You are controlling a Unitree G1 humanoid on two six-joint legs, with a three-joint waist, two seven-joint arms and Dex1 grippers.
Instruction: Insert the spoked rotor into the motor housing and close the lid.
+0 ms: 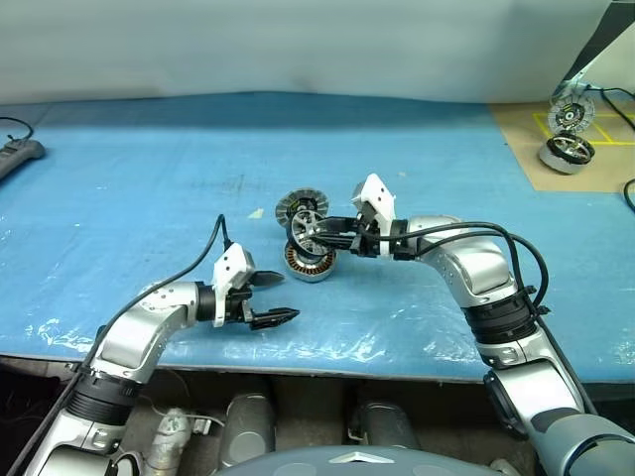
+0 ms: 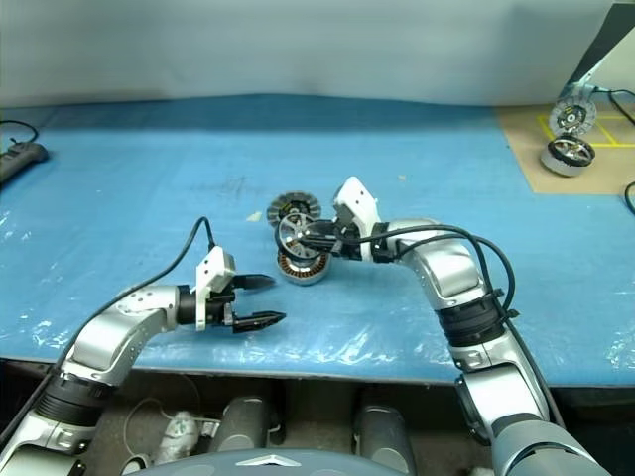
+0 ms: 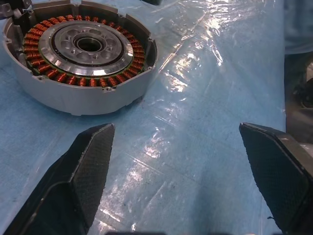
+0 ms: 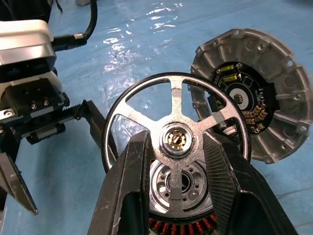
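Note:
My right gripper (image 4: 177, 143) is shut on the spoked rotor (image 4: 176, 98), a thin dark ring with silver spokes, its fingers clamping the hub. The rotor hangs tilted just above the motor housing (image 1: 311, 262), a squat silver puck with copper windings (image 3: 80, 54). The lid (image 4: 254, 112), a round grey ribbed disc with a dark centre, lies open right behind the housing. My left gripper (image 1: 277, 297) hovers open and holds nothing, low over the mat, near the housing's front left side.
A blue mat (image 1: 149, 198) under clear film covers the table. At the back right, a brown board carries a second motor unit (image 1: 568, 151) with an upright disc (image 1: 571, 114). A power strip (image 1: 15, 154) lies at the far left. The table's front edge (image 1: 327, 362) runs close below the arms.

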